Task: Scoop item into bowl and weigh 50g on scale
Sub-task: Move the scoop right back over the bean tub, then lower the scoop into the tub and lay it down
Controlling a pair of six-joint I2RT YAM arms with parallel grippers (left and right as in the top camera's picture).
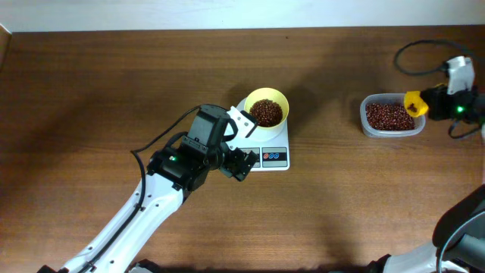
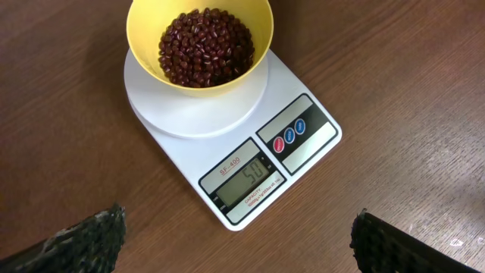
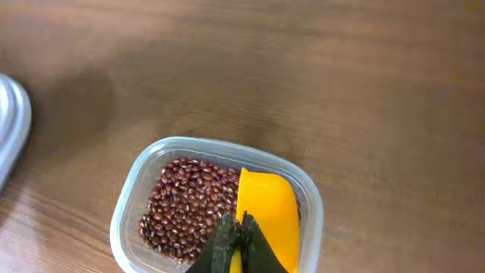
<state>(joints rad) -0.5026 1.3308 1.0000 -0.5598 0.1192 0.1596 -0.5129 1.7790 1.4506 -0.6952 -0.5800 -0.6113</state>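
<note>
The pale-yellow bowl (image 1: 283, 101) (image 2: 258, 34) stands on the white scale (image 1: 274, 144) (image 2: 189, 125) and holds a heap of reddish-brown beans, the item (image 1: 266, 112) (image 2: 204, 47). The scale's display (image 2: 248, 178) reads 50. My left gripper (image 1: 242, 142) (image 2: 239, 227) hovers open just in front of the scale, its dark fingers (image 2: 91, 239) wide apart and holding nothing. At the far right, my right gripper (image 1: 433, 100) (image 3: 239, 227) is shut on the yellow scoop (image 1: 414, 104) (image 3: 267, 208). The scoop sits over more beans (image 3: 186, 205) in the clear tub (image 1: 367, 121) (image 3: 129, 201).
A black cable (image 1: 417, 57) loops above the wooden table from the right arm. The left arm stretches from the bottom left toward the scale. A pale rounded edge (image 3: 11, 114) shows at the left of the right wrist view.
</note>
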